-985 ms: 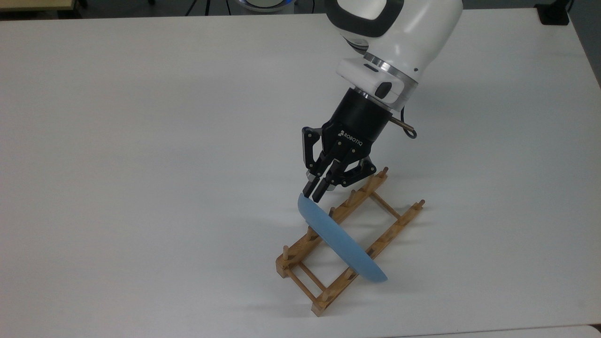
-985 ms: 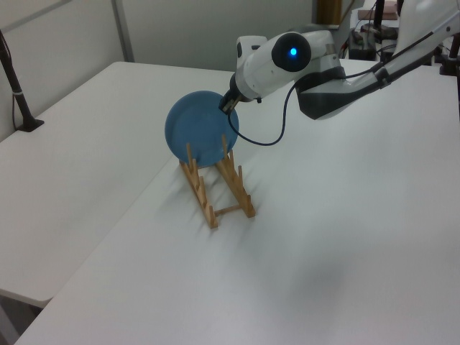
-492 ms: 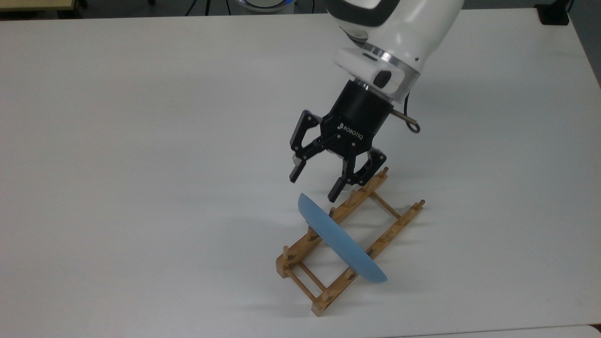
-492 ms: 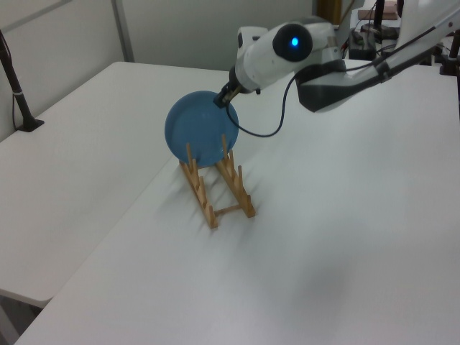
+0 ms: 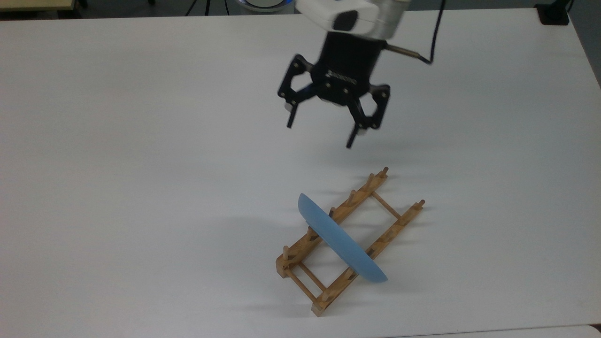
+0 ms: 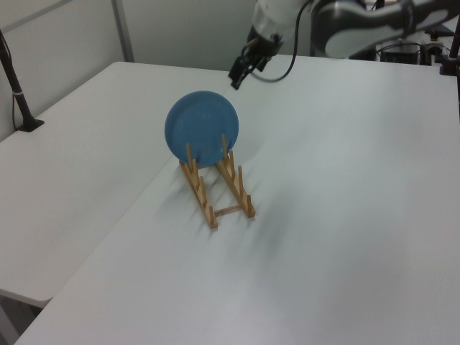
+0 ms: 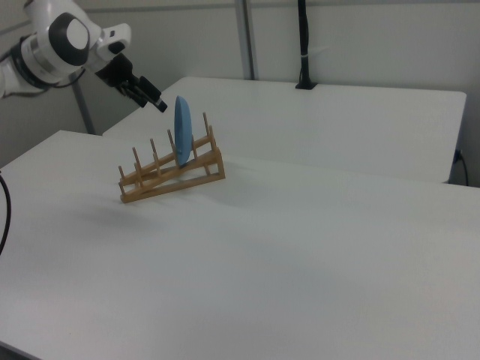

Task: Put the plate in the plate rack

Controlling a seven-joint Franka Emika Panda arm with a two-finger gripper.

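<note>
Basically done: plate (image 5: 342, 244) stands on edge between pegs of the plate rack (image 5: 350, 241), crosswise to its rails, while the gripper (image 5: 320, 130) hangs empty, jaws wide, well apart toward the top view's far side.

Top cam overhead; sides oblique, opposed.

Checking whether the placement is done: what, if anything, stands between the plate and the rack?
Nothing visible does: the plate already stands on edge between the pegs of the plate rack. The gripper hangs apart, jaws open.
</note>
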